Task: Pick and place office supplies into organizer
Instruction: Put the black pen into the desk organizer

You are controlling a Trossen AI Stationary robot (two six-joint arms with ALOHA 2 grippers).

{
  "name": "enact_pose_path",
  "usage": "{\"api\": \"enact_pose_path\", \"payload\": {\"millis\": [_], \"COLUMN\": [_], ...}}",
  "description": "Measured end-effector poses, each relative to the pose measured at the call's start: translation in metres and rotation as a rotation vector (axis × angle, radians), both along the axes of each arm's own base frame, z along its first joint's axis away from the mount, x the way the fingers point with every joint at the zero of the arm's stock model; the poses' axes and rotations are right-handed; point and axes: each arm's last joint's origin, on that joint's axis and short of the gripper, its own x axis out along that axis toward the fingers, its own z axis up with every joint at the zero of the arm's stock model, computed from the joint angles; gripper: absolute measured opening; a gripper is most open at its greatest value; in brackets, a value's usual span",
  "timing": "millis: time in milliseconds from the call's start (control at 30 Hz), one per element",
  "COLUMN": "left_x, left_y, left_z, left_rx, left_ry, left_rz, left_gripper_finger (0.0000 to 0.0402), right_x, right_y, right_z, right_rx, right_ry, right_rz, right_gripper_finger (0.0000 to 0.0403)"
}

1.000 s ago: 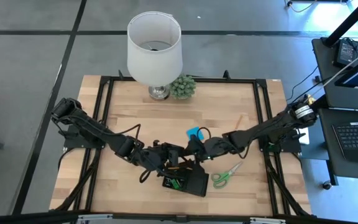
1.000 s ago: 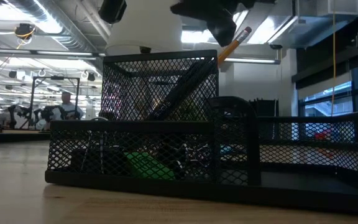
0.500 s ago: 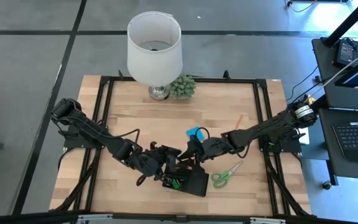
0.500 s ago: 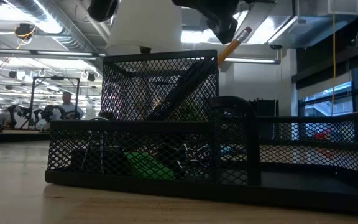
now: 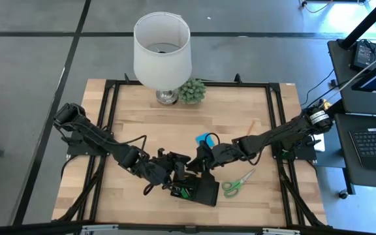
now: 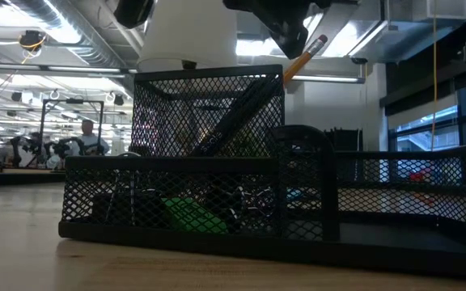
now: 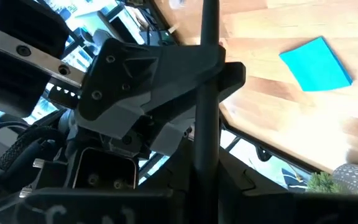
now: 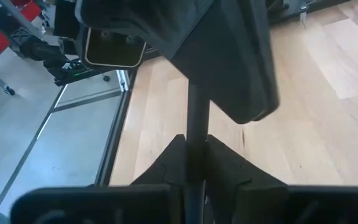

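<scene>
Here the black mesh organizer (image 5: 196, 190) sits near the front edge of the wooden table (image 5: 136, 111), and both arms meet just above it. In the low view it fills the foreground: a tall cup section (image 6: 209, 113) with dark pens leaning inside, and low trays holding a green piece (image 6: 188, 217) and small black clips (image 6: 249, 206). An orange pencil (image 6: 304, 55) with an eraser tip slants out above the cup's rim, under the dark bulk of a gripper. The green-handled scissors (image 5: 237, 183) lie on the table just right of the organizer, and the blue sticky-note pad (image 5: 205, 140) lies a little farther back, partly behind the right arm. A white lamp (image 5: 162, 55) and a small green plant (image 5: 192, 91) stand at the far edge.

Compared with half a second ago, almost nothing has shifted; both arms and the pencil hold the same places.

The left gripper (image 5: 175, 171) reaches in low from the left, the right gripper (image 5: 204, 158) from the right, their heads nearly touching over the organizer's far side. In each wrist view a thin dark shaft (image 7: 205, 124) runs straight up between that arm's fingers (image 8: 225, 165), which sit close against it; which item it is cannot be told.
</scene>
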Motion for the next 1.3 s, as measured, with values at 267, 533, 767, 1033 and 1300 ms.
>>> {"api": "enact_pose_path", "payload": {"millis": [267, 533, 767, 1033, 1300], "left_x": [0.000, 0.000, -0.002, -0.032, -0.066], "left_y": [0.001, 0.001, 0.005, 0.028, 0.048], "left_z": [0.000, 0.003, 0.004, 0.005, 0.000], "left_rx": [-0.181, -0.526, -0.773, -1.093, -1.424], "left_ry": [-0.078, -0.254, -0.503, -0.688, -0.867], "left_rz": [0.089, 0.258, 0.489, 0.804, 1.050], "left_gripper_finger": [0.0075, 0.0114, 0.0144, 0.0147, 0.0131], "right_x": [0.000, 0.000, 0.000, 0.000, 0.008], "right_y": [0.001, 0.001, 0.001, 0.001, 0.003], "right_z": [0.000, 0.000, -0.001, 0.000, 0.000], "right_rx": [0.001, 0.002, -0.001, -0.002, -0.010], "right_ry": [0.000, 0.000, 0.006, -0.001, -0.089], "right_rz": [0.006, 0.009, 0.008, 0.005, -0.019], "right_gripper_finger": [0.0038, 0.0038, 0.0038, 0.0038, 0.0038]}}
